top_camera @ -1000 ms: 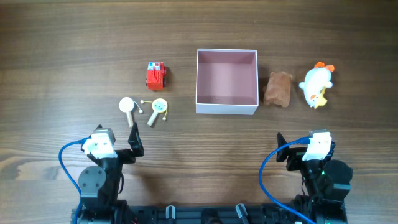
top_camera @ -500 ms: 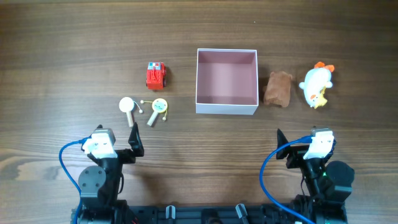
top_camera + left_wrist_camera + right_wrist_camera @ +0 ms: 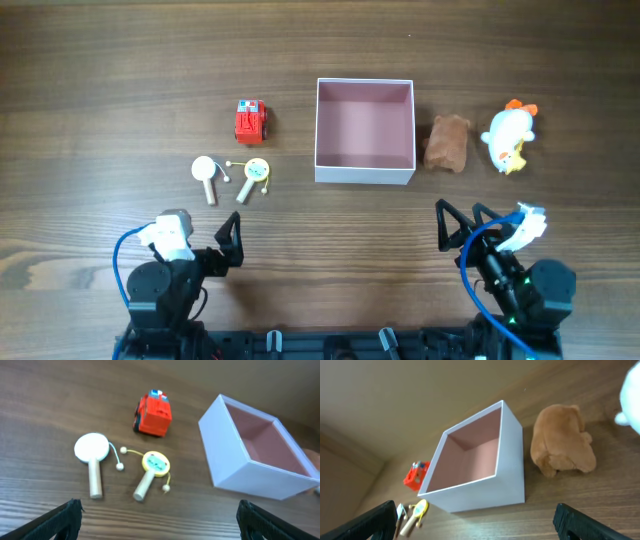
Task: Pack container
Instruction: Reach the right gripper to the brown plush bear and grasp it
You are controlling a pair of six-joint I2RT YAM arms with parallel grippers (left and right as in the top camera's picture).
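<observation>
Left gripper (image 3: 160, 522) and right gripper (image 3: 462, 222) both empty, fingers spread wide, at the near edge. Container (image 3: 365, 175) mid-table, nothing inside. Brown plush (image 3: 447, 143) sits just beside its right wall. Risk: grabbing the plush could knock the box left.

White-walled container (image 3: 364, 175) mid-table, red toy truck (image 3: 251, 121) off its left, brown plush (image 3: 447, 144) just beside its right wall.

Both arms sit folded low at the near edge. The left gripper (image 3: 233, 240) points far and slightly right, its jaws spread wide. The right gripper (image 3: 461, 220) points far-left, its jaws equally wide apart.
</observation>
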